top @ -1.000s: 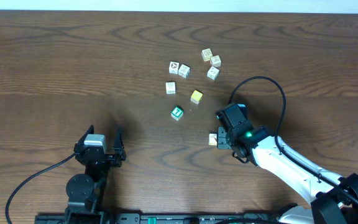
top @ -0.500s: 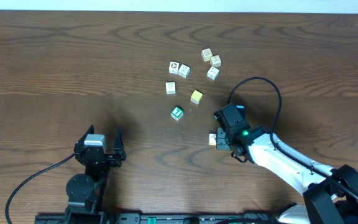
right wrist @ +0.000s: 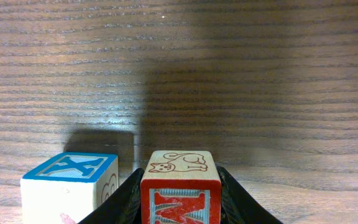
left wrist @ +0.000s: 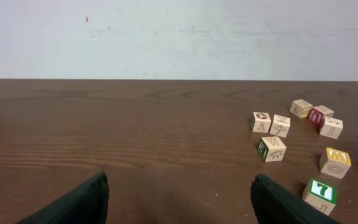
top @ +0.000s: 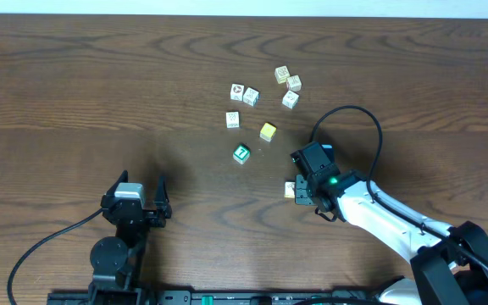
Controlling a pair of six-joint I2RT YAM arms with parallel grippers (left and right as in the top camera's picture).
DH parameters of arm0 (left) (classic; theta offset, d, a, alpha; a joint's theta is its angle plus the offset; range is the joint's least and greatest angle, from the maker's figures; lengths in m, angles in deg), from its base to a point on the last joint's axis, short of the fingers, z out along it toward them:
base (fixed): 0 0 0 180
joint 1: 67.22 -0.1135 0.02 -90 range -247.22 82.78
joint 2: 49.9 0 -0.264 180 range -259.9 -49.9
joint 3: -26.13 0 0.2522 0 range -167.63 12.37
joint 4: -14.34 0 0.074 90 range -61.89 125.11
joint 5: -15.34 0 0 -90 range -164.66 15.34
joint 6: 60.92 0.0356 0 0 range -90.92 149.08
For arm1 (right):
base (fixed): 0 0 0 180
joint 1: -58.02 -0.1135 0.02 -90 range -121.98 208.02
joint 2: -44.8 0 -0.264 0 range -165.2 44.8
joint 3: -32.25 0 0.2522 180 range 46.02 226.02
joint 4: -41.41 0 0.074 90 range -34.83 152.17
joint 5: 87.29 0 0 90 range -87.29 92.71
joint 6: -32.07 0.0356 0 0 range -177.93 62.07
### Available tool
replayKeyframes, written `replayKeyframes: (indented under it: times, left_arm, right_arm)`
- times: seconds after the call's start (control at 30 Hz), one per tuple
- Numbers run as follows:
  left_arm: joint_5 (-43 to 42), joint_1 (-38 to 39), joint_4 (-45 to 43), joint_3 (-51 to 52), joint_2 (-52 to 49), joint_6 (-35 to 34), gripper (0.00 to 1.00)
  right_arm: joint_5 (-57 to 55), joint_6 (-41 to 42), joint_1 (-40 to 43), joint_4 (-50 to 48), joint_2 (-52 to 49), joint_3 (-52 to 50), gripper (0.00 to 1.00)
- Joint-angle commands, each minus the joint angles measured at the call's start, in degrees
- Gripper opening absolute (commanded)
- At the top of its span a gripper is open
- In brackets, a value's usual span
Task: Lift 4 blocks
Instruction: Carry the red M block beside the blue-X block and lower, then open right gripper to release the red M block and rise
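Over the last second the rear links of the right arm have shifted slightly in the overhead view, while the right gripper (top: pixel 306 188) has kept its place at 4 o'clock from table centre. Its jaws stand narrow, close against both sides of a cat-topped block (right wrist: pixel 180 169). Whether they clamp it or are letting go cannot be told. A blue-lettered block (right wrist: pixel 67 180) sits just beside it at 9 o'clock. Judgement: one lift is ending or beginning here. The green block (top: pixel 241 153) at the gripper's 10 o'clock and the yellow block (top: pixel 268 131) at 11 o'clock lie apart, unattended. The left gripper (left wrist: pixel 179 190) stands wide and empty.
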Motion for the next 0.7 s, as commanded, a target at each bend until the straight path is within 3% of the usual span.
replayKeyframes:
  times: [0.0,0.67]
  left_arm:
    - [0.9,0.11,2.54,0.66,0.24,-0.31,0.73]
    - [0.9,0.11,2.54,0.66,0.24,-0.31,0.73]
  right_arm:
    - [-0.28,0.74,-0.37,0.13,-0.66,-0.26,0.33]
    - [-2.97,0.5,-0.33,-2.78,-0.66,-0.24,0.43]
